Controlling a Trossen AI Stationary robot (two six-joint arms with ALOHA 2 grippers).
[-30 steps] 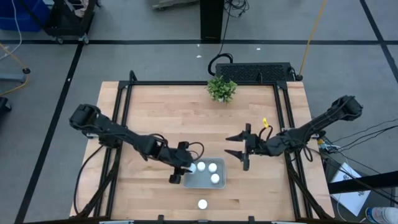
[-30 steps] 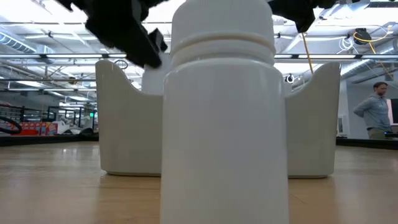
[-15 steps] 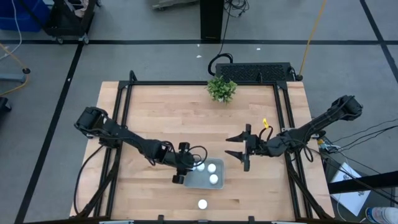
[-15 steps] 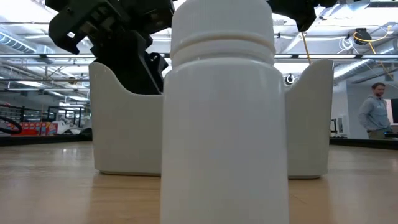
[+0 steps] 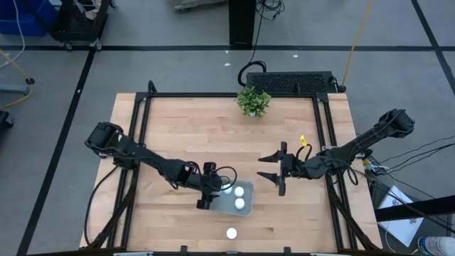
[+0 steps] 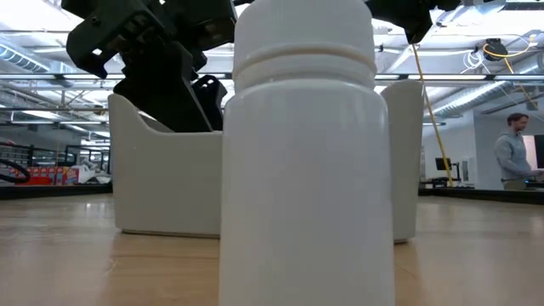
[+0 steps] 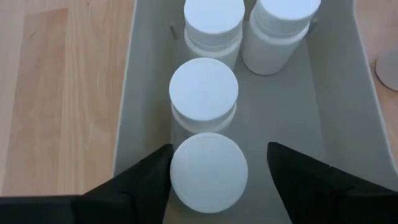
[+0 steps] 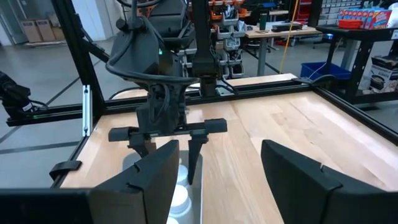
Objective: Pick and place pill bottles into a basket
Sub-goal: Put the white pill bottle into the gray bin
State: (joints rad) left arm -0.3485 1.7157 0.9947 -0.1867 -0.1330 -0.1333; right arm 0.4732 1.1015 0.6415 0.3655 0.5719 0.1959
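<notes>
I had the left gripper (image 7: 208, 171) down over the left end of the basket (image 5: 229, 207), its fingers spread wide with a bottle (image 7: 208, 167) standing between them. On the wrist camera I could see a gap on the right side of that cap, so I judged the bottle was already let go, resting on the basket floor rather than gripped. Just ahead of the fingers stood a second bottle (image 7: 204, 90), and beyond it two more (image 7: 214, 18) side by side at the far end. That made four in the basket.

The fifth bottle (image 5: 231, 232) stood alone on the table (image 5: 178, 135), outside the basket and near the front edge, in front and to the right of my left gripper. From table height it filled the view, with the basket behind it.

My right gripper (image 5: 274, 174) hovered off the basket's right end, jaws wide apart and empty, well above the wood.

I read this as the end of the fourth placement. The next move called for lifting the left gripper straight up, clear of the basket walls and the neighbouring caps, then going for the lone bottle.
</notes>
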